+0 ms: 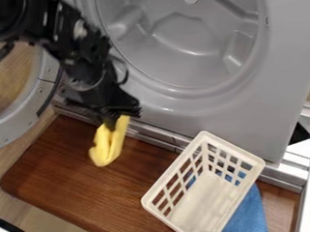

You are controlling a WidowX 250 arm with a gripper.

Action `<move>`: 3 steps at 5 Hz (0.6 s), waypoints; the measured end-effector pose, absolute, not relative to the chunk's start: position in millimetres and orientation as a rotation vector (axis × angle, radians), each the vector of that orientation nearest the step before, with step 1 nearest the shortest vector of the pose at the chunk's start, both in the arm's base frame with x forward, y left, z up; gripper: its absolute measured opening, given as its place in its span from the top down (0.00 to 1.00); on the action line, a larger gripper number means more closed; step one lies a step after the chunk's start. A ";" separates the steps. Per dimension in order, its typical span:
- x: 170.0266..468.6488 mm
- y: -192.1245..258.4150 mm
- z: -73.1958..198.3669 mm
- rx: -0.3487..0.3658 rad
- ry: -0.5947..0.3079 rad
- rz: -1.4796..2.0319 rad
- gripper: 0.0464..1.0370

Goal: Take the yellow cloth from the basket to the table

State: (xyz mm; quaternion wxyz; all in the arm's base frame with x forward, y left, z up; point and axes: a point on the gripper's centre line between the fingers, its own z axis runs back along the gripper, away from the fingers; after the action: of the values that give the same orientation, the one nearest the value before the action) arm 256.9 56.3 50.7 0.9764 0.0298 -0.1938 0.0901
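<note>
Yellow cloth, one crumpled piece, hangs nipped in my black pincer over the brown wooden worktop, near its edge by the grey machine. One cream plastic lattice basket stands toward the right end, one blue cloth beside it.

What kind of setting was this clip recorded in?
Probably a laundry area or a mock-up of one: a grey front-loading washing machine with its round door swung open, and a cream plastic basket on a wooden board before it.
</note>
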 end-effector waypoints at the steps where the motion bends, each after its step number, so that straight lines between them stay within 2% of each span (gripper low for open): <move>1: 261.0 61.7 24.7 0.070 -0.374 0.217 0.98; 3: 270.6 62.5 -12.6 0.125 -0.322 0.221 0.98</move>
State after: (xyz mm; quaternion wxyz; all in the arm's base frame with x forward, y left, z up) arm 270.6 62.5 -12.6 0.9791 0.0620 -0.1597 0.1096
